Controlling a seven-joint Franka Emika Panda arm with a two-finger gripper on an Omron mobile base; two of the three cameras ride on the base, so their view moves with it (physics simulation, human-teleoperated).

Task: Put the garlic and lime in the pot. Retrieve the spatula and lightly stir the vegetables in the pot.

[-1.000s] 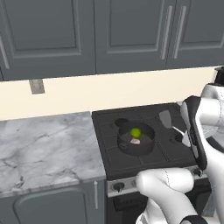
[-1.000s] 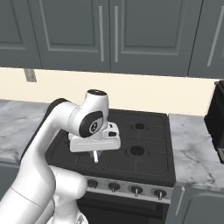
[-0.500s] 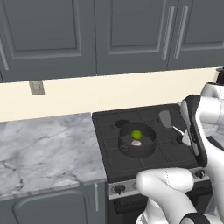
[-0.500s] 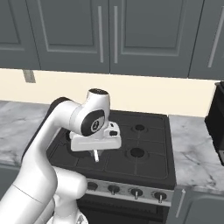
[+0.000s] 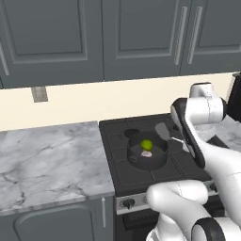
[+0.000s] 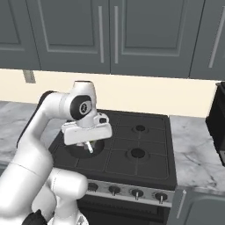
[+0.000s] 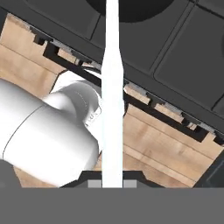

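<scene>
Two vegetables are sitting inside the pot (image 5: 147, 154) on the stove (image 5: 141, 176), which is standing against the cream wall beneath grey cabinets (image 5: 117, 37). To the stove's left, a marble counter (image 5: 47, 160) is running along the wall. The pot, dark grey and shallow, is resting on the front left burner. The white arm is reaching over the cooktop, and its gripper (image 6: 88, 141) is hanging just above the pot's right side. The jaws are clamping the spatula (image 5: 165, 133) by its thin light handle, which is running straight up the middle of the hand view (image 7: 112, 109). Its flat grey blade is tilting over the pot's far right rim; whether it is touching the rim cannot be told. The lime (image 5: 147, 144) is lying near the pot's centre, and the garlic (image 5: 147, 153) is sitting just beside it, on the side nearer the stove's front.
</scene>
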